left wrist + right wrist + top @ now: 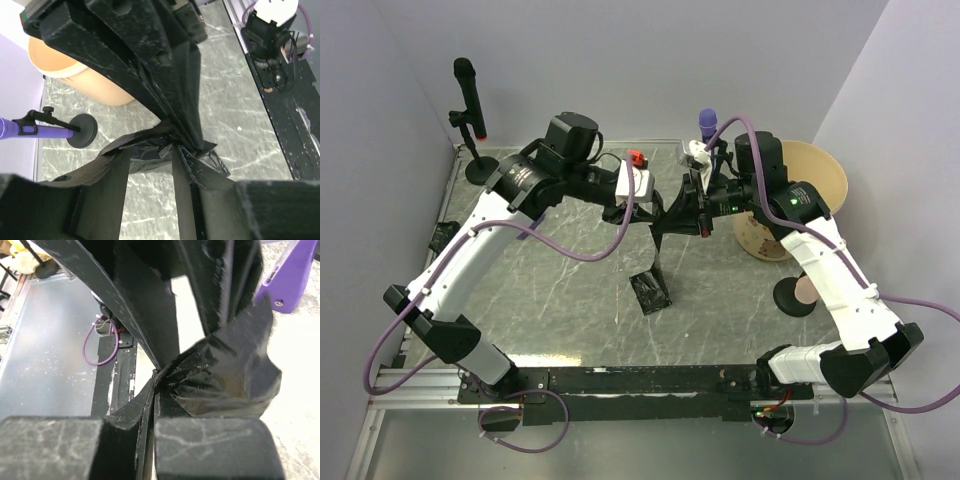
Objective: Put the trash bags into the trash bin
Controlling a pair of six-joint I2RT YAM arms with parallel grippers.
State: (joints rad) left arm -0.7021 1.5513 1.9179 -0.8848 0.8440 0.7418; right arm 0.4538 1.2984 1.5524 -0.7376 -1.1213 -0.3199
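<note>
Closest to the right wrist lens, the right gripper (157, 375) is pinching a fold of the black trash bag (225, 375) with its fingers pressed together, while the left gripper (147, 150), jaws half spread, is still open around the same film. Between them the bag is hanging over the middle of the table (570, 300), lower end sagging to the surface, well apart from the trash bin (815, 175) at the right rear. Judging by this, the task is only getting started, with the carry across and the drop into the bin not yet done.
</note>
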